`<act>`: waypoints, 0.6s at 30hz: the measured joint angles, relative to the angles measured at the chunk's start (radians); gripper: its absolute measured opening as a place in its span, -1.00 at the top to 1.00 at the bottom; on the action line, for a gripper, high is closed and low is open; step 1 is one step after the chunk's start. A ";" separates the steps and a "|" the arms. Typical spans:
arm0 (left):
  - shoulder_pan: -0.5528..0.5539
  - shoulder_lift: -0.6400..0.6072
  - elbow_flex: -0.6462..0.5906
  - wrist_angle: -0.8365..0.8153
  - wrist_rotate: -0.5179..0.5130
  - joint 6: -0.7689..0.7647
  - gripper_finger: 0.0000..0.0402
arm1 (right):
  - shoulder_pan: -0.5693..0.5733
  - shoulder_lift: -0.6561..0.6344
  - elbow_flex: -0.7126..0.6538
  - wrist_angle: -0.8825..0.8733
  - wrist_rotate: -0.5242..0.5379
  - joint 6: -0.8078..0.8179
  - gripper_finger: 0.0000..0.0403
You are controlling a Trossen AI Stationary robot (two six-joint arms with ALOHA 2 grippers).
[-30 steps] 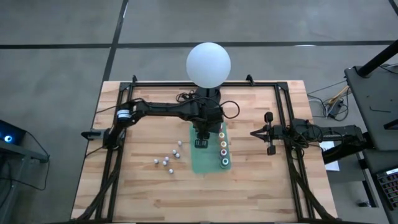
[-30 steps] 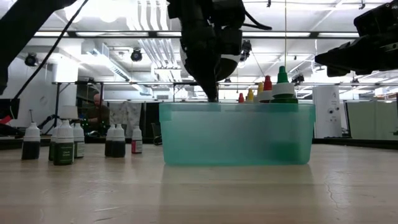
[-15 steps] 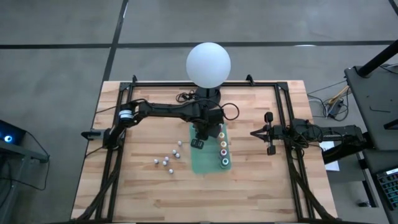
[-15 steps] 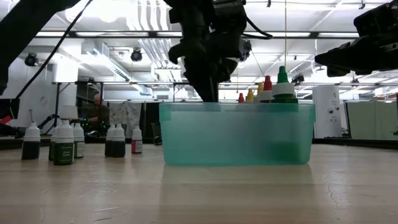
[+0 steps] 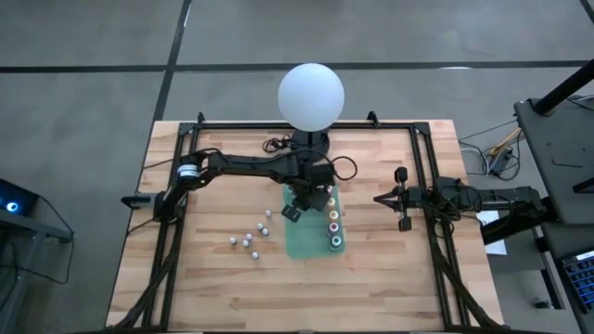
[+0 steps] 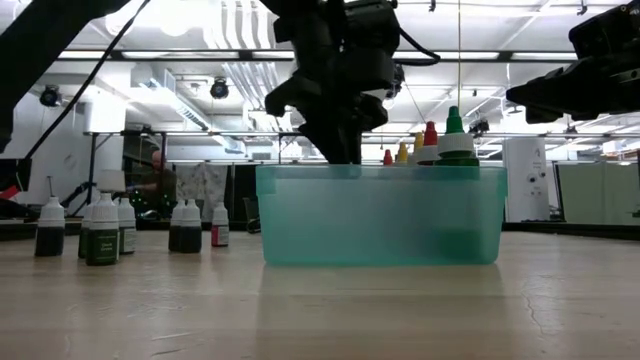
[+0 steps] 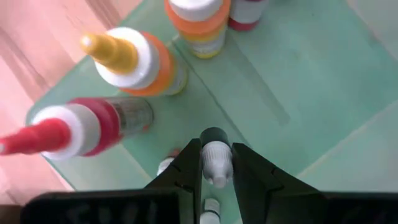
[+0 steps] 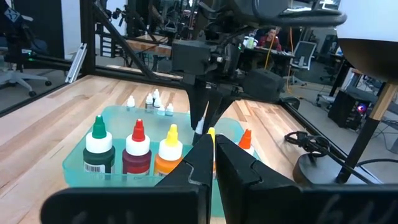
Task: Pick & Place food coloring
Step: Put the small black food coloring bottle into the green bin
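A translucent green tray (image 5: 311, 243) stands mid-table. Along its right side runs a row of food coloring bottles with coloured tops (image 5: 332, 224), also plain in the right wrist view (image 8: 137, 152). Several small white-capped bottles (image 5: 249, 237) stand loose on the wood left of the tray. My left gripper (image 5: 300, 210) hangs over the tray's far left part, pointing steeply down into it and shut on a small dark bottle with a white cap (image 7: 214, 155). My right gripper (image 5: 379, 198) waits shut and level at the table's right side. My left gripper pinches the small bottle at its white cap (image 7: 214, 169) between its two fingers (image 7: 186, 168), coming from above and slanting down. The bottle's dark body (image 7: 214, 135) sticks out beyond the fingertips toward the tray floor. Whether it touches the floor I cannot tell.
A big white globe lamp (image 5: 311, 93) on a black base stands at the far middle, with a cable (image 8: 308, 143) beside it. Black frame rails (image 5: 172, 213) run along both table sides. Bare wood lies near the front edge.
My left gripper has rolled about its own pointing line, turning the held bottle with it, and has stayed over the tray's far left part. It has kept shut on the bottle.
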 joint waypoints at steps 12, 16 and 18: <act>0.000 0.028 0.000 0.025 0.005 -0.002 0.78 | 0.000 0.000 0.000 0.000 0.000 -0.001 0.96; -0.003 0.043 0.000 0.023 -0.047 -0.066 0.78 | 0.000 0.000 0.000 0.000 0.000 -0.001 0.96; -0.003 0.043 0.000 0.016 -0.092 -0.095 0.78 | 0.000 0.000 0.000 0.000 0.000 0.002 0.96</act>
